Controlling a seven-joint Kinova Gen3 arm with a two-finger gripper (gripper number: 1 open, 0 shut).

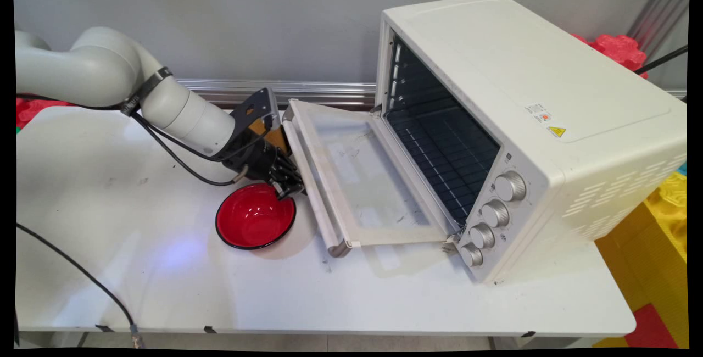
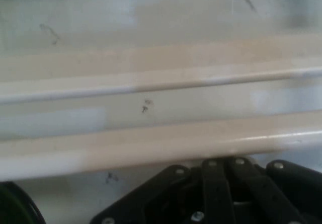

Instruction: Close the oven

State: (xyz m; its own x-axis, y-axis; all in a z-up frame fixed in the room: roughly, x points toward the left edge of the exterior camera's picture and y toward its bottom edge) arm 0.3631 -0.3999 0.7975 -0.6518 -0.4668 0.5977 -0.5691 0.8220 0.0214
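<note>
Toaster oven (image 1: 527, 126), cream-white and boxy, takes up the right half of the white table (image 1: 110, 269), its dark cavity with the wire rack (image 1: 445, 154) laid bare and four silver knobs (image 1: 494, 213) running down its front corner. Its glass door (image 1: 362, 181) hangs dropped open toward the arm, nearly level but tilted a little, with the long cream handle bar (image 1: 310, 181) along the outer edge. The white arm comes in from the left with black cables trailing, and its black gripper (image 1: 286, 177) sits right at that handle, about midway along the bar. From the hand view, the handle bar (image 2: 161, 146) crosses the picture just above the black linkage, with the door frame beyond it; whether the fingers are apart, together or clamped on the bar I cannot tell, since their tips are hidden in both views. A red bowl (image 1: 255, 217) with a black rim stands on the table just below the gripper and beside the door's edge, apparently empty. So the door stands open, the oven holds only its rack, and the bowl is still outside on the table.
</note>
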